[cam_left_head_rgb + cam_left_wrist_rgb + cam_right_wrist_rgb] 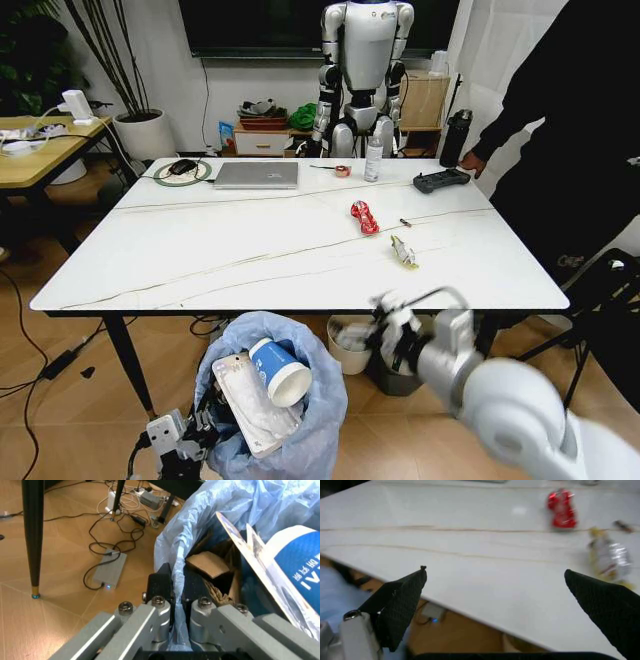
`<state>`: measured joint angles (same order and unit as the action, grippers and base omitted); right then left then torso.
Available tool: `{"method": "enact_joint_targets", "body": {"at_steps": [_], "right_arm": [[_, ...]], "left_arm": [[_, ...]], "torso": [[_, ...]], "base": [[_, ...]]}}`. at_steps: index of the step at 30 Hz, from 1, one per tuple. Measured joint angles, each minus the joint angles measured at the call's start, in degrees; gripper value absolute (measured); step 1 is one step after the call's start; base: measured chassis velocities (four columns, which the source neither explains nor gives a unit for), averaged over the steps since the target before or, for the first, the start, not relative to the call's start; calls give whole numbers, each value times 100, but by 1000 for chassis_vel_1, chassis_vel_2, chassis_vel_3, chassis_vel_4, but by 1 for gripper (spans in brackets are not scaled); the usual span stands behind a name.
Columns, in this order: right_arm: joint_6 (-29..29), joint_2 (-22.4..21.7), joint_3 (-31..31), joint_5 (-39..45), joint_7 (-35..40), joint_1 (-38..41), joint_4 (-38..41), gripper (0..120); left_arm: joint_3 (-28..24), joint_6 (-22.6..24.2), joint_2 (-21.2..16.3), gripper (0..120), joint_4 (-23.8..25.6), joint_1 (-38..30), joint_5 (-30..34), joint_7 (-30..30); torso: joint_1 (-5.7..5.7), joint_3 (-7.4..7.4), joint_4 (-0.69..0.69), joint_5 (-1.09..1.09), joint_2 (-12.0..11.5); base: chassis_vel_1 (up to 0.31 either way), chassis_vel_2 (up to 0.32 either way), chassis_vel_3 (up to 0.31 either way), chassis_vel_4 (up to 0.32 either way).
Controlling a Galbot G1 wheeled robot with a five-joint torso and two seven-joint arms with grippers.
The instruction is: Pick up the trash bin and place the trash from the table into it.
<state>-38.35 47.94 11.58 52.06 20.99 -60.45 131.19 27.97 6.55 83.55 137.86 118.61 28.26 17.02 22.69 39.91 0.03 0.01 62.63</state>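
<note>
left gripper (175, 603) low at front-left, fingers closed together with thin blue film pinched between them. right arm reaching forward on the right, wrist level, right gripper (495, 588) empty, both black fingertips (400, 600) spread wide apart, pointing ahead

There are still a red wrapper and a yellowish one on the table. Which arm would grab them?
Likely the right. Its pincer is open at the table's near edge, facing the red wrapper and yellowish wrapper. The left pincer is shut on the trash bin's bag rim, holding it below the table.
</note>
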Motion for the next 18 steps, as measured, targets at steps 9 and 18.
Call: {"method": "enact_joint_targets", "body": {"at_steps": [9,18], "right_arm": [[365,160,1082,69,-1021,341,-1559,100],[779,267,973,77,-1731,608,-2589,99]], "left_arm": [[-3,4,-75,0,13,-26,56,7],[15,11,-92,0,15,-24,84,16]], "torso": [[0,0,-1,0,0],[0,0,-1,1,0]], "base": [[0,0,0,0],[0,0,0,0]]}}
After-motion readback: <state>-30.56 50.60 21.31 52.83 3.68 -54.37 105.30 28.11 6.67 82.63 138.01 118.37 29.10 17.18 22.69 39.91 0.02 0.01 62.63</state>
